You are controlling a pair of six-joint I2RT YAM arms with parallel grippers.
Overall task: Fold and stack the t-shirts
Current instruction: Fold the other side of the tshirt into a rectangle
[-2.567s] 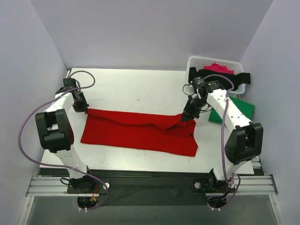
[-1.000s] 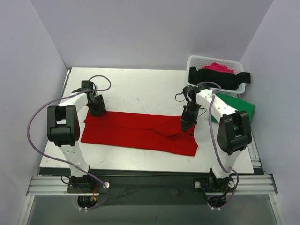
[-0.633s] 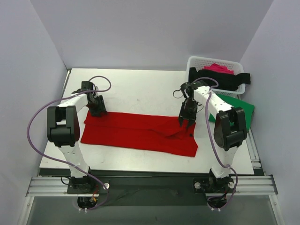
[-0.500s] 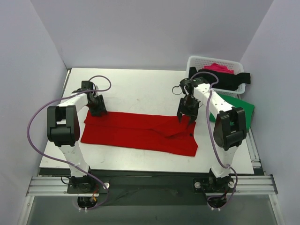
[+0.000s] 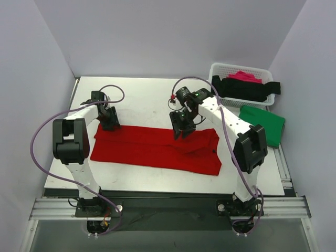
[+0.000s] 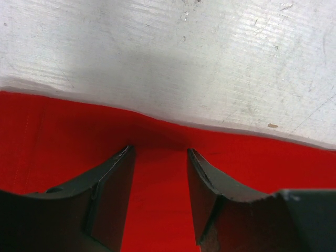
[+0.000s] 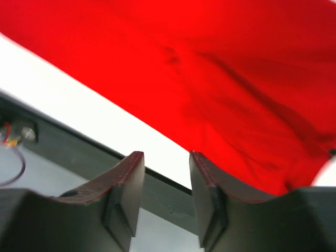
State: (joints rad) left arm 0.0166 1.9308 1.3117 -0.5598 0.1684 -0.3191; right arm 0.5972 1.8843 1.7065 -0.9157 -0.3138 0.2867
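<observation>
The spread t-shirt (image 5: 152, 149) lies on the table (image 5: 147, 100); basket (image 5: 218, 68) at far right, folded t-shirt (image 5: 265, 123) before it.

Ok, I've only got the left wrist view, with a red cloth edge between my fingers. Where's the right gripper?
Observer: The right gripper hovers over the far edge of the red t-shirt, right of its middle.
Operator: Holding anything?
Observer: No. The right wrist view shows its jaws apart with nothing between them.
Operator: And the other shirts?
Observer: The green t-shirt lies flat at the right edge of the table, and a black t-shirt drapes over the white basket.
</observation>
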